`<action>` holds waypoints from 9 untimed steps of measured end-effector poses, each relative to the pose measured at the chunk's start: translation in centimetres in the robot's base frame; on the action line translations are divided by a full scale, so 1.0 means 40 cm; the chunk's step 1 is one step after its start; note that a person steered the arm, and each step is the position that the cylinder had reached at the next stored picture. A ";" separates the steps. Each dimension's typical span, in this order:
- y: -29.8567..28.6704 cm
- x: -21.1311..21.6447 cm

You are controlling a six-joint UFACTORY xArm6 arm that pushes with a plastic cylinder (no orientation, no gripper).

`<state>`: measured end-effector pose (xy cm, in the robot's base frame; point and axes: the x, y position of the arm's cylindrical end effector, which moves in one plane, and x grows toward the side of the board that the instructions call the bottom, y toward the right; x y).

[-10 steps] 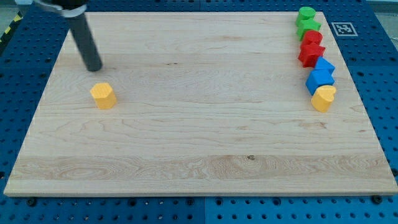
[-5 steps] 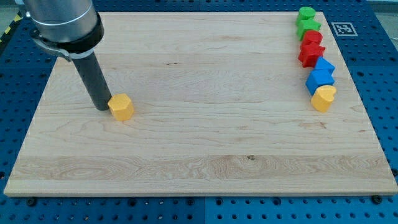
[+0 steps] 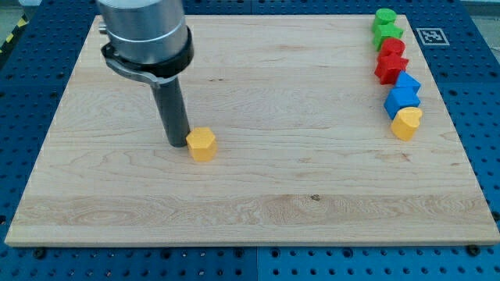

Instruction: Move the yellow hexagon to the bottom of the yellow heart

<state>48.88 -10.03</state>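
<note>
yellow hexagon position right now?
The yellow hexagon sits left of the board's centre in the camera view, with my tip against its left side, far from the yellow heart at the view's right edge.

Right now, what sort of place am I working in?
Probably a robotics lab bench: a pale wooden board lies on a blue perforated metal table, with a black-and-white fiducial marker by the board's top right corner. My tip is beside the yellow hexagon block.

My tip (image 3: pixel 178 144) ended a straight, smooth, matte black rod, which hung from a wider grey metal cylinder ringed at its base by a black clamp collar
</note>
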 end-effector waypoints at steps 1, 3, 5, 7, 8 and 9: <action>0.001 0.056; 0.137 0.067; 0.153 0.067; 0.153 0.066; 0.145 0.044; 0.156 0.030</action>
<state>50.07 -3.80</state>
